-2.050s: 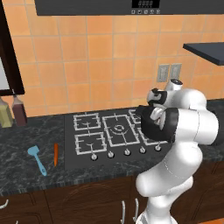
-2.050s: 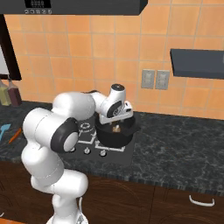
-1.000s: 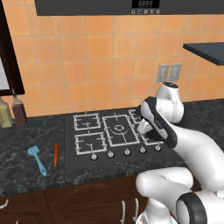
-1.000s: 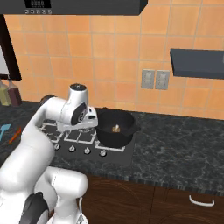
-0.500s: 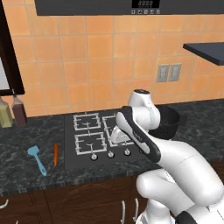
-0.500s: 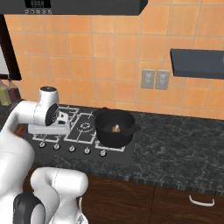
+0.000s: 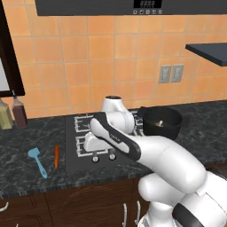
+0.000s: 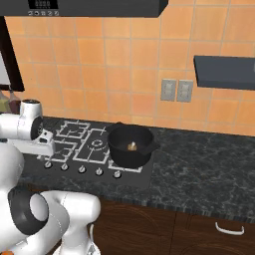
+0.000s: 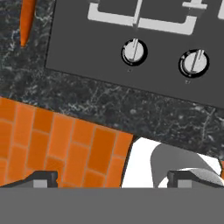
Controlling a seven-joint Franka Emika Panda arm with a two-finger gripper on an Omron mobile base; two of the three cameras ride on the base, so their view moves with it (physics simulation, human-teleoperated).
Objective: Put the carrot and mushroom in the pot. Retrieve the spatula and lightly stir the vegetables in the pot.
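Observation:
The orange carrot (image 7: 56, 156) lies on the dark counter left of the stove, and its tapered end shows at the top left of the hand view (image 9: 27, 19). Just left of it rests the light-blue spatula (image 7: 37, 161). On the stove's right front burner stands the black pot (image 7: 162, 122) (image 8: 130, 144) with the pale mushroom (image 8: 132, 146) inside. My gripper (image 7: 91, 146) (image 9: 116, 177) hangs over the stove's front left edge, right of the carrot. It is open, and nothing sits between its fingertips (image 9: 41, 177).
Two stove knobs (image 9: 134, 51) lie below the hand, with the counter's front edge and orange floor tiles past them. Two bottles (image 7: 12, 114) stand at the counter's back left. A dark shelf (image 7: 208, 48) juts from the right wall.
The arm has swung left from the pot, across the stove, to its front left edge. The jaws have stayed open, and the carrot, spatula and pot have not moved.

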